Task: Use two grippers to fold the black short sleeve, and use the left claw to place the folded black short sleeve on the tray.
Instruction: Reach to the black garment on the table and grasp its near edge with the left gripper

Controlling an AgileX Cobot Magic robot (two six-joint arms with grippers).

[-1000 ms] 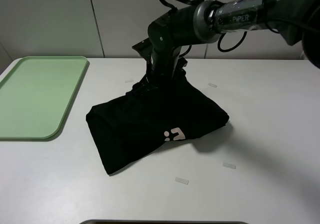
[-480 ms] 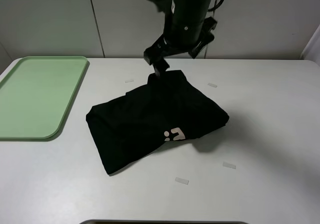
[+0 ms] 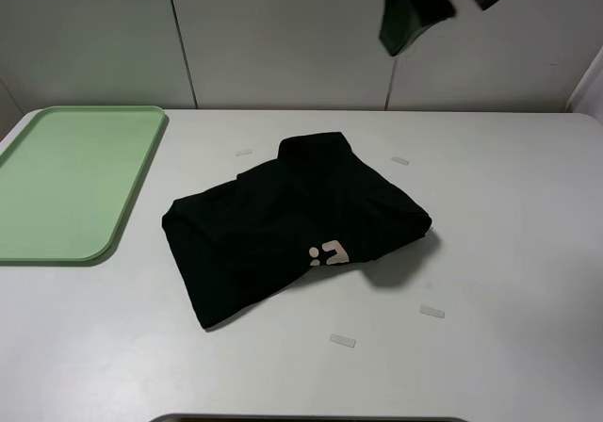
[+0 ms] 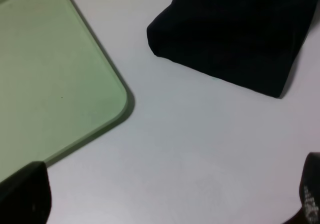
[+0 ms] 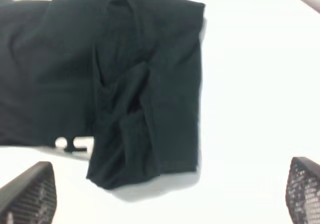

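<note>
The right gripper [image 5: 165, 194] has black fingers [image 5: 30, 194] with dotted texture.

Right gripper [image 5: 166, 186], jaws apart, has risen from the 12 o'clock edge of the shirt [image 3: 292, 224] to 1 o'clock, high in the exterior view, blurred.

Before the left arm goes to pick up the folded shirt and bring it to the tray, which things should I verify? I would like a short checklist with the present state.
1. black short sleeve folded, lying on the table: ok.
2. tray bare: ok.
3. left gripper jaws open, holding nothing: ok.
4. right gripper above the shirt, jaws open, not touching it: ok.
5. Folded layers tight enough for a one-sided grasp: cannot tell; one end looks loose and wrinkled.
</note>
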